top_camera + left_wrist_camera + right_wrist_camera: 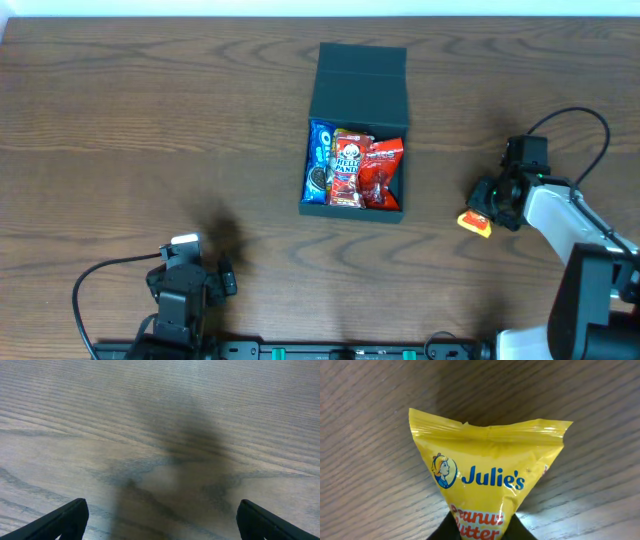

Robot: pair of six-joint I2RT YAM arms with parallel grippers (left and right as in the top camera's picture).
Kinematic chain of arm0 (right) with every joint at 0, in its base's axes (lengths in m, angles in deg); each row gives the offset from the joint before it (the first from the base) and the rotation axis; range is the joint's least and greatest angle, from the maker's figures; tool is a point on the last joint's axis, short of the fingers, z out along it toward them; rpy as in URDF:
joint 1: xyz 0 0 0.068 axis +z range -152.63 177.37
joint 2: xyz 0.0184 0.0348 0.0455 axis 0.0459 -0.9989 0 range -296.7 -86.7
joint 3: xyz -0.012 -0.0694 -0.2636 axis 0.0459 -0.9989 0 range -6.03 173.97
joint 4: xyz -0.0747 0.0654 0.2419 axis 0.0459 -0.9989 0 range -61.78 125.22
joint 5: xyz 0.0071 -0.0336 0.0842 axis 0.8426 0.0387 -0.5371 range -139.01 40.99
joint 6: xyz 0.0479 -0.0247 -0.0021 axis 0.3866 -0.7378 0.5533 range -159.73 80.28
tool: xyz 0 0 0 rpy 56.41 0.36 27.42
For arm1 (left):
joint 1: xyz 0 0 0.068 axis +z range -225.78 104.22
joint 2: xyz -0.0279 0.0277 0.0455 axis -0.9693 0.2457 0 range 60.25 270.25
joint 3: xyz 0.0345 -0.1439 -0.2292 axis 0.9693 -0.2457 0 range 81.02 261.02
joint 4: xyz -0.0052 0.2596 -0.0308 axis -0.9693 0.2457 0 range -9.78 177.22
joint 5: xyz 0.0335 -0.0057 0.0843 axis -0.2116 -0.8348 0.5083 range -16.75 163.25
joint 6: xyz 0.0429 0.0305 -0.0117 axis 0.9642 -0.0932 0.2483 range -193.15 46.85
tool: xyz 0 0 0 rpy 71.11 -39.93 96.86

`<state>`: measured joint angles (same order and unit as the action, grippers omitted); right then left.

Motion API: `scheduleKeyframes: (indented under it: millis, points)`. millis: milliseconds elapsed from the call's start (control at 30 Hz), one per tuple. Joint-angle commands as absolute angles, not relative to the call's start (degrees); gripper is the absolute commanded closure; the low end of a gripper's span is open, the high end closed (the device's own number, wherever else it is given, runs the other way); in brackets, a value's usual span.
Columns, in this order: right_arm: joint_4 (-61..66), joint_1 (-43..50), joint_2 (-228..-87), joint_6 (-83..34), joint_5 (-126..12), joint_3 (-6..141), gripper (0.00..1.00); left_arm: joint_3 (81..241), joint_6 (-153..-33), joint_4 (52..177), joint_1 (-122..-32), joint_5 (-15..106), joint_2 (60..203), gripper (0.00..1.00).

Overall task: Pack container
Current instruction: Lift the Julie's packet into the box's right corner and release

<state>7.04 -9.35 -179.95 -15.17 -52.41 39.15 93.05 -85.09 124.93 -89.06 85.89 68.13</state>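
Observation:
The dark green container (pixel 360 80) stands open at the middle of the table, its flap lid folded back. Inside lie a blue Oreo packet (pixel 319 160), a red-and-white snack packet (pixel 346 166) and a red packet (pixel 382 172). My right gripper (pixel 492 205) is at the right of the table, shut on a yellow Julie's peanut butter packet (pixel 475 221), which fills the right wrist view (pixel 487 472) and is pinched at its lower end. My left gripper (pixel 160 520) is open and empty over bare wood at the front left (pixel 190 275).
The wooden table (pixel 130 130) stretches wide on both sides of the container. The right arm's cable (pixel 575 120) loops above the right gripper. The left arm's cable (pixel 95 290) curves at the front left.

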Motion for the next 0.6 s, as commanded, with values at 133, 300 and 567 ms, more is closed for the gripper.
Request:
scheduleKeyframes:
  millis: [133, 300, 567]
  points:
    - [4.70, -7.49, -176.96, -14.47, -55.09, 37.60, 0.94, 91.48, -84.31, 127.07, -88.84, 86.74, 67.85, 0.05]
    - [-1.42, -5.68, -170.58, -14.45, -55.31, 40.09, 0.98, 91.48, -84.31, 127.07, -88.84, 86.74, 67.85, 0.05]
    - [-15.45, 3.63, -164.43, -12.57, -58.64, 53.36, 0.97, 91.48, -84.31, 127.07, -88.84, 86.74, 67.85, 0.05]
